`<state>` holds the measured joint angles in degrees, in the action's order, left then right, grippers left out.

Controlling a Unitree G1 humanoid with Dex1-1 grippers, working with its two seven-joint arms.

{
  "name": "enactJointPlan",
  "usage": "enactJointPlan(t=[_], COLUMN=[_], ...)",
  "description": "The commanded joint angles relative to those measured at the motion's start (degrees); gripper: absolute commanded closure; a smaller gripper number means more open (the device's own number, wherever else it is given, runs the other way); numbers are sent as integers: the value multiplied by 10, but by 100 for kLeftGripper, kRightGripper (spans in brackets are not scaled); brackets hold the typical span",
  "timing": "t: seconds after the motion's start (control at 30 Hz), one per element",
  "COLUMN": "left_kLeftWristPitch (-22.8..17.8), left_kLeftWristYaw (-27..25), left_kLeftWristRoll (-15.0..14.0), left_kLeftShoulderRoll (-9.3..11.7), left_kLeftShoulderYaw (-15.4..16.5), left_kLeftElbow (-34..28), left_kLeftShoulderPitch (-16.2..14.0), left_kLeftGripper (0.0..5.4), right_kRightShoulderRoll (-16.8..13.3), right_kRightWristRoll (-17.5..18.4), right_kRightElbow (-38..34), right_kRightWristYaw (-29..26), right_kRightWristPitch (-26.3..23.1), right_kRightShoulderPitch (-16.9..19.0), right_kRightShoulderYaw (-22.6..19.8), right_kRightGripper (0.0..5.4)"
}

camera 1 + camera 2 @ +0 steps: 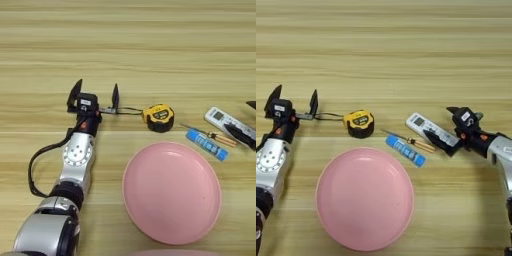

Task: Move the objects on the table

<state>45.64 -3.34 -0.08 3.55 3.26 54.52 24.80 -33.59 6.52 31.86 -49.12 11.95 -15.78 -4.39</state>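
On the table [150,45] we log: left gripper [95,97] spread, empty, beside the tape measure [159,117] strap; right gripper [448,130] spread astride the remote [432,130], likely mid-grasp, closing judged next.

The table [150,45] is light wood with darker horizontal grain lines; the tape measure [159,117] is yellow and black, with a thin black strap [127,110]; the remote [432,129] is white with a small grey screen; the plate [171,192] is plain pink; a blue stick [405,150] bears pale markings; the slim tool [411,141] has an orange-brown handle; both grippers' fingers [75,92] are black, on silver arms [77,155]
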Motion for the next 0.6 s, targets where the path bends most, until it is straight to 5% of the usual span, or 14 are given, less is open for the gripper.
enactJointPlan(t=[0.03, 0.6], left_kLeftWristPitch=[4, 4], left_kLeftWristYaw=[-2, -7], left_kLeftWristRoll=[4, 2], left_kLeftShoulderRoll=[6, 6], left_kLeftShoulderYaw=[1, 5], left_kLeftElbow=[5, 3], left_kLeftShoulderPitch=[6, 6], left_kLeftGripper=[0, 0], right_kRightShoulderRoll=[-13, -21], right_kRightWristRoll=[-10, -30], right_kRightElbow=[-1, -28], right_kRightWristYaw=[-2, -9], right_kRightWristPitch=[8, 11], right_kRightShoulderPitch=[-9, -1], right_kRightShoulderYaw=[6, 26], right_kRightGripper=[3, 3])
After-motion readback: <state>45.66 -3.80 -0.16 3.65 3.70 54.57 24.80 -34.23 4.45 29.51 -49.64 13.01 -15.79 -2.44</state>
